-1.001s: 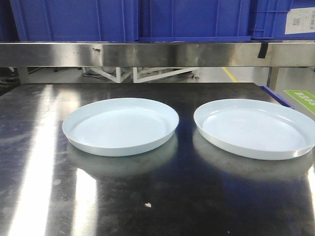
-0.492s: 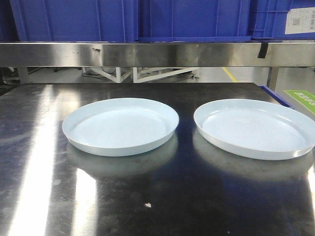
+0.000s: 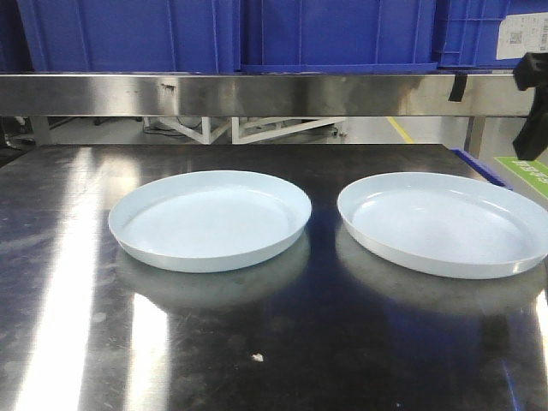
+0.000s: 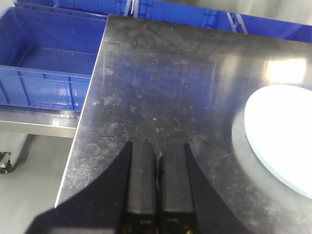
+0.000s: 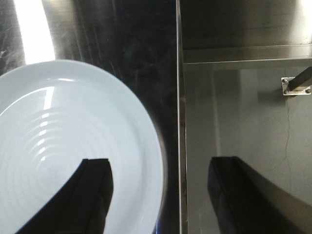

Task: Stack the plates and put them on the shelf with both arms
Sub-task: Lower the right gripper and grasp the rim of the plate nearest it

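Observation:
Two pale blue-white plates lie side by side on the steel table, the left plate [image 3: 210,218] and the right plate [image 3: 441,223], apart from each other. A black part of my right arm [image 3: 533,103] hangs at the right edge, above and behind the right plate. From the right wrist, my right gripper [image 5: 161,165] is open above the right plate's [image 5: 73,146] right rim, one finger [image 5: 97,175] over the plate, the other past the table's edge. My left gripper [image 4: 157,148] is shut and empty over bare table near the left edge, with the left plate [image 4: 282,131] off to its right.
A steel shelf rail [image 3: 274,94] runs across the back with blue bins [image 3: 334,34] on it. A blue crate [image 4: 44,63] sits beside the table's left edge [image 4: 80,131]. The table's right edge [image 5: 179,122] drops to the floor close to the right plate.
The black part of my right arm has come into the front view at the upper right edge. Both plates lie where they were.

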Controlling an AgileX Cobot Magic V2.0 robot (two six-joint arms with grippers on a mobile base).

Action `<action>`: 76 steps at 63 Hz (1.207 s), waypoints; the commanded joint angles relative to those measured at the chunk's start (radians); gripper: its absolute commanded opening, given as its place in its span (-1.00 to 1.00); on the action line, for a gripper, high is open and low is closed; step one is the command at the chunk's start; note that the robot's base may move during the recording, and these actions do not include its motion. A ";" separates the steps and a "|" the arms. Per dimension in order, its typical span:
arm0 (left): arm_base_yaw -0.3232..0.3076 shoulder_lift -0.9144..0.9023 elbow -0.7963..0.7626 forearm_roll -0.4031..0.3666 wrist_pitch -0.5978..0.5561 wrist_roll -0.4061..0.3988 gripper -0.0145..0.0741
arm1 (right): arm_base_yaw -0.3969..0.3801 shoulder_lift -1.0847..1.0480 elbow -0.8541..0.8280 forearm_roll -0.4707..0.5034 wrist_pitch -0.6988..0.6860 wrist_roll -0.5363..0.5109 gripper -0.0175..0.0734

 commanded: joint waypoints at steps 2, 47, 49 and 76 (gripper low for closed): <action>-0.009 0.001 -0.029 -0.005 -0.075 -0.006 -0.47 | -0.002 0.016 -0.066 0.007 -0.040 -0.007 0.54; -0.009 0.001 -0.029 -0.005 -0.075 -0.006 -0.47 | -0.003 0.164 -0.092 0.007 -0.024 -0.007 0.52; -0.009 0.001 -0.029 -0.005 -0.075 -0.006 -0.47 | -0.003 0.165 -0.092 0.007 -0.022 -0.007 0.49; -0.009 0.001 -0.029 -0.005 -0.075 -0.006 -0.47 | -0.005 0.175 -0.093 -0.008 -0.015 -0.007 -0.41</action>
